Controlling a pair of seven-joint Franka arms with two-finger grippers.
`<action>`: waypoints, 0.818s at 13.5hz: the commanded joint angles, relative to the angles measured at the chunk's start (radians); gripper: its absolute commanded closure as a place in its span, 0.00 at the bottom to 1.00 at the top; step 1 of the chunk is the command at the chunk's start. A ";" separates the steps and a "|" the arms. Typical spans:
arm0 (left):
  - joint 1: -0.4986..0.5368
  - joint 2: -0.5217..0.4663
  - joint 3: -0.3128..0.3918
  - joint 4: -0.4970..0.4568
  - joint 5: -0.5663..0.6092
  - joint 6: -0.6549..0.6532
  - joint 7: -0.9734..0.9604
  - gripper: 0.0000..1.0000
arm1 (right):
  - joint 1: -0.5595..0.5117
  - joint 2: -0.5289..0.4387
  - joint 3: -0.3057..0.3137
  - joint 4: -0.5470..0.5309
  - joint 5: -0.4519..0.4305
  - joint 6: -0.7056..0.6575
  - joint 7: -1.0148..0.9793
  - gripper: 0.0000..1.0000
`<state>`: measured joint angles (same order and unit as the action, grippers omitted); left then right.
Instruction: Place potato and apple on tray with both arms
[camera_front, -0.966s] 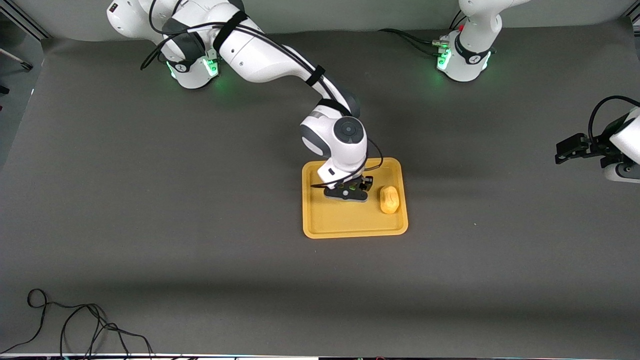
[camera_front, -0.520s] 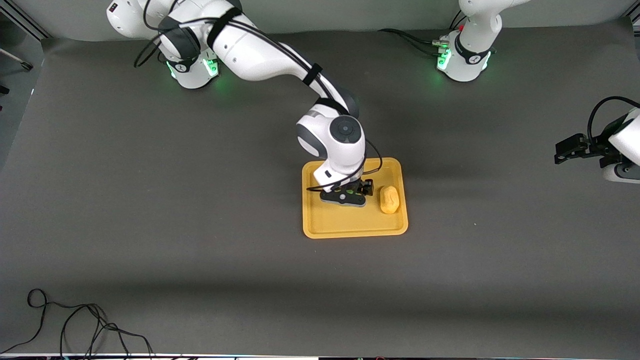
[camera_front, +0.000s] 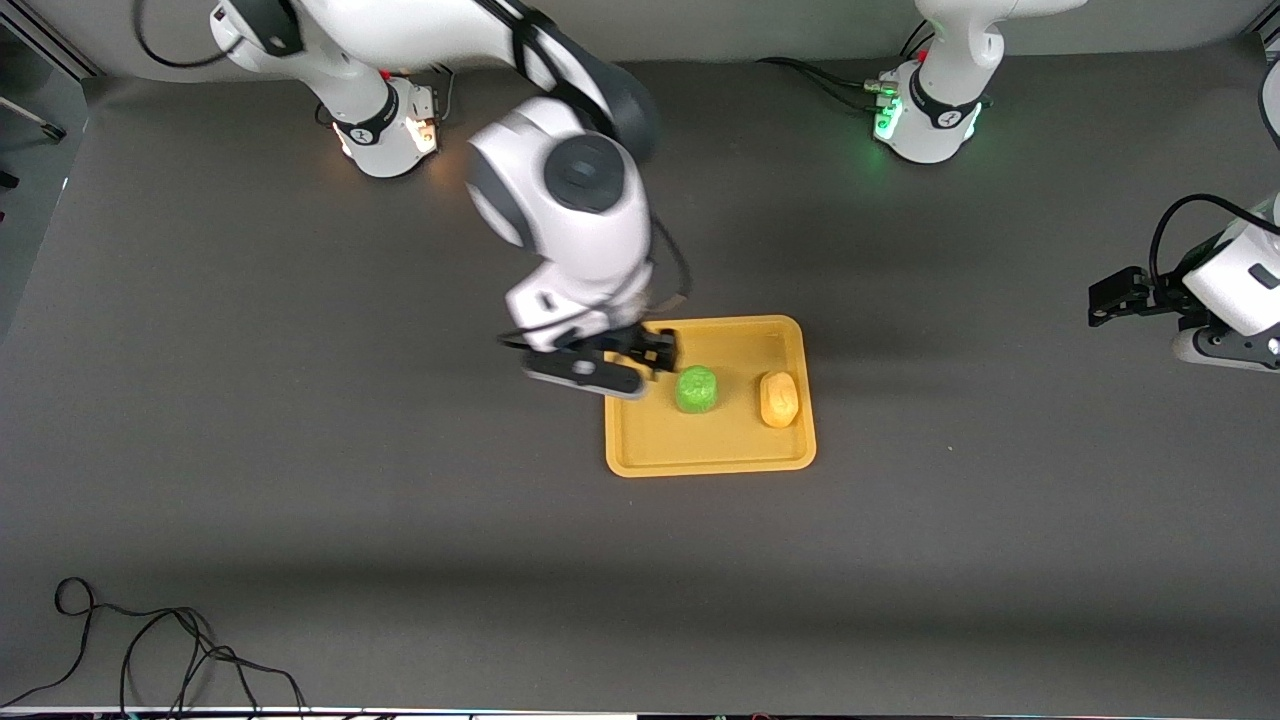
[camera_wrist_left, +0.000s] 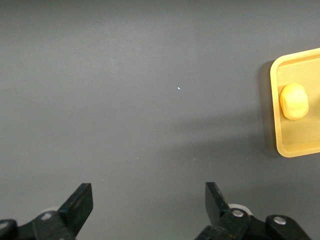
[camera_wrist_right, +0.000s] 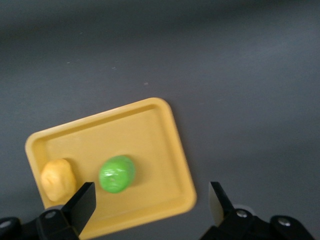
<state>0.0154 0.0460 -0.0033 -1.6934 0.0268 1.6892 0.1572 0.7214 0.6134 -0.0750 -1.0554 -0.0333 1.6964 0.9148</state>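
Both apple (camera_front: 697, 389) and potato (camera_front: 778, 399) sit in tray (camera_front: 710, 455); tools (camera_wrist_right: 150, 210) (camera_wrist_left: 149, 202) spread, empty.

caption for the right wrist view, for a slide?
Open right gripper above tray holding apple and potato.

No readable text, labels, brand names, numbers or signs appear on anything in the front or wrist views.
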 joint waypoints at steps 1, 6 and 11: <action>-0.046 -0.014 0.043 0.006 -0.002 -0.017 0.002 0.00 | -0.109 -0.194 0.006 -0.177 0.000 -0.085 -0.214 0.00; -0.054 -0.014 0.060 0.008 -0.002 -0.020 0.008 0.00 | -0.339 -0.484 0.020 -0.455 0.001 -0.077 -0.532 0.00; -0.051 -0.003 0.060 0.049 -0.002 -0.032 0.010 0.00 | -0.571 -0.578 0.029 -0.534 0.001 -0.084 -0.795 0.00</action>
<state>-0.0209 0.0437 0.0409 -1.6721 0.0256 1.6865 0.1587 0.2317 0.0938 -0.0687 -1.5098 -0.0332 1.5898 0.2082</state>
